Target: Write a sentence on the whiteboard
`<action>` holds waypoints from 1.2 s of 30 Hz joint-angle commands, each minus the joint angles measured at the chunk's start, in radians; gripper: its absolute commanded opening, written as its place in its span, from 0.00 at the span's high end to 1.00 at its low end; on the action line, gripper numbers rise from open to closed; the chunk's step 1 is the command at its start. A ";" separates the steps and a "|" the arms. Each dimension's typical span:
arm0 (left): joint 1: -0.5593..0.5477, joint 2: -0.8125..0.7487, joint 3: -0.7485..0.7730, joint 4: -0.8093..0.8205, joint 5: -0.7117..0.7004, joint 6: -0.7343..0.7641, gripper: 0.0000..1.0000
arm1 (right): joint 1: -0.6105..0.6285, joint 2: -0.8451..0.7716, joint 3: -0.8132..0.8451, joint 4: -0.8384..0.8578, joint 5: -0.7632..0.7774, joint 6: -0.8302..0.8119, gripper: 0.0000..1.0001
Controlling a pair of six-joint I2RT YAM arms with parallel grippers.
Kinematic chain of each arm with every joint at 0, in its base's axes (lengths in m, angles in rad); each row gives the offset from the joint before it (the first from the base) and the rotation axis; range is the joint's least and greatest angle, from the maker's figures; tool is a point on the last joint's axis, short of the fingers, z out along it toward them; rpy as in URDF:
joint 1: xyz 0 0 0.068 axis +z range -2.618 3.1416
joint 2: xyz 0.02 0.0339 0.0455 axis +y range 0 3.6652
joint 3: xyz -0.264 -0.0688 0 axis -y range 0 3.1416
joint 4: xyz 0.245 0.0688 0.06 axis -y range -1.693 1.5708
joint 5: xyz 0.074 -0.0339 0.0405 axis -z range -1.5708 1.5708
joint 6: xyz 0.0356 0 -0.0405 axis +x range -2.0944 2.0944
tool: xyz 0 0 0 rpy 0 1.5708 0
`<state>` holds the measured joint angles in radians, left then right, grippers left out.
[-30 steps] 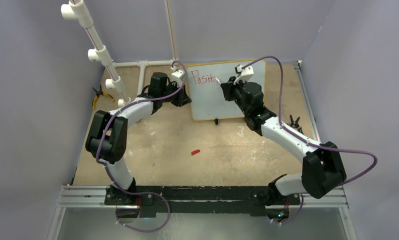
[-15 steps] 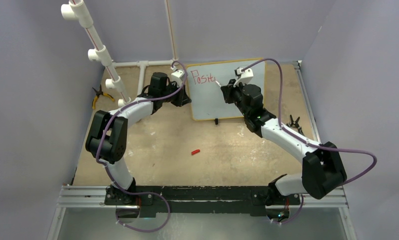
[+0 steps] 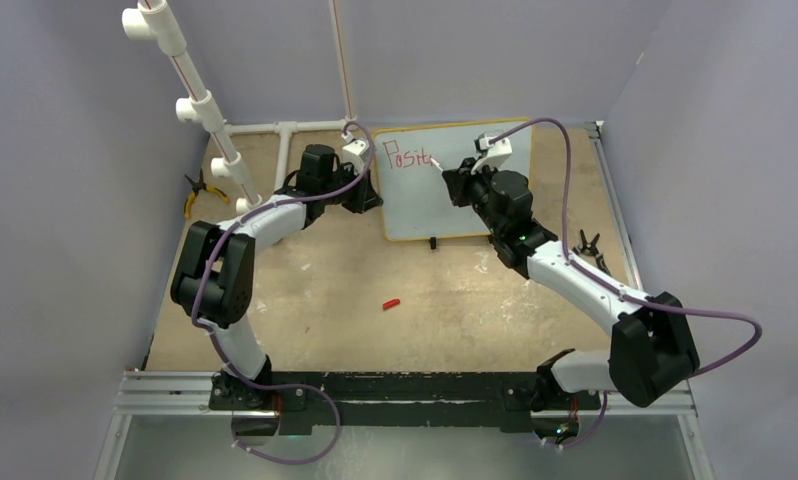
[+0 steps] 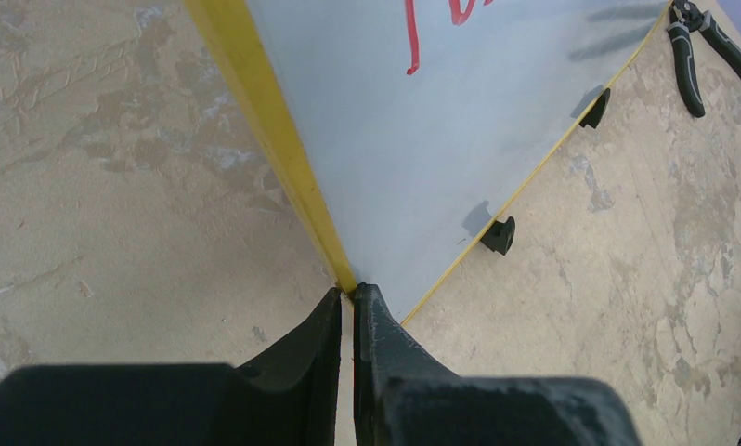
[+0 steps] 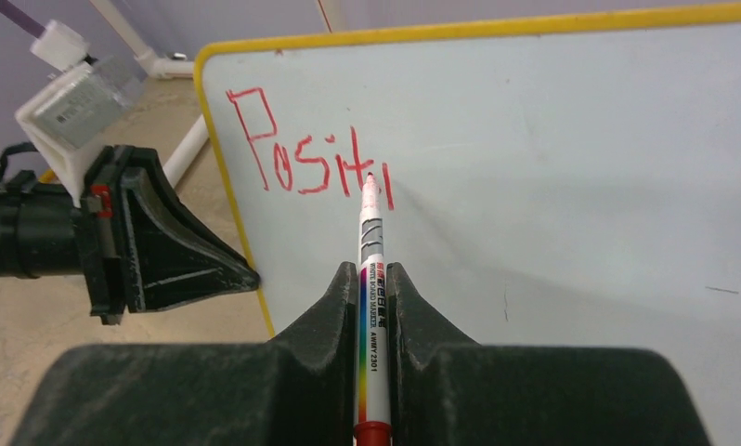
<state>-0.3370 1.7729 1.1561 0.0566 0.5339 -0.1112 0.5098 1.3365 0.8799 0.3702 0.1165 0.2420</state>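
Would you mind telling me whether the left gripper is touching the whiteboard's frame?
Touching. The left wrist view shows the left gripper shut on the whiteboard at its yellow-framed corner, with no gap.

A tan, mottled, scuffed tabletop (image 3: 325, 280) is seen. Between 12 and 1 o'clock a small rectangular whiteboard (image 3: 415, 205) with a thin yellow frame is set on it, with small black feet (image 4: 499, 234) along one edge touching the surface. A short red cylindrical piece (image 3: 391, 303) is found near the centre, well apart from the board. Yellow-handled pliers (image 3: 197, 195) are laid at 10 o'clock and black-handled pliers (image 3: 587, 243) at 3 o'clock. A white plastic pipe frame (image 3: 285, 128) is placed along the far edge at 11 o'clock.
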 commanded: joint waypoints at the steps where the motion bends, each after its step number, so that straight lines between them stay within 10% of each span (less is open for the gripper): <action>1: -0.007 -0.033 0.027 0.019 0.017 0.008 1.00 | -0.001 -0.034 0.025 0.085 -0.008 -0.001 1.00; 36: -0.007 -0.032 0.027 0.019 0.022 0.009 1.00 | -0.002 0.061 0.065 0.099 0.078 0.009 1.00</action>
<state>-0.3367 1.7725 1.1561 0.0559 0.5350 -0.1112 0.5102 1.3888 0.9047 0.4370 0.1452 0.2462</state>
